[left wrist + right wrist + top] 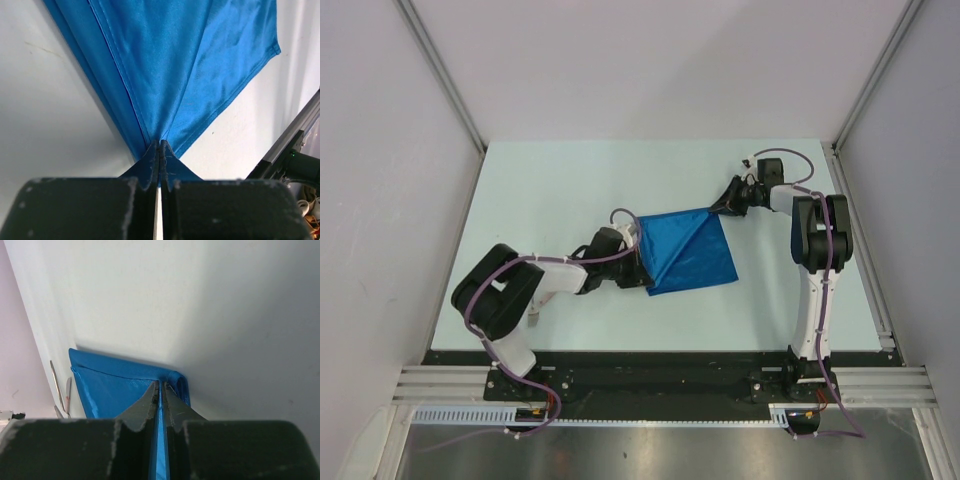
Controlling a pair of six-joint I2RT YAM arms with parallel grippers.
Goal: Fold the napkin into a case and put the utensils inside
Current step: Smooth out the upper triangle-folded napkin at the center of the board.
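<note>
Top external: both jaws pinch napkin corners.

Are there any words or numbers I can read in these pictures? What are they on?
None: no words, numbers or signs can be read anywhere.
The napkin and the table are plain.
The utensils show too small to tell any stamp.

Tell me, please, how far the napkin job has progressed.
Done: the napkin looks folded into a layered square, its top layer now being folded diagonally. In hand: the left hand and the right hand each pinch an opposite corner. Remaining: more folds, then the utensils, which lie outside the cloth, go in.
</note>
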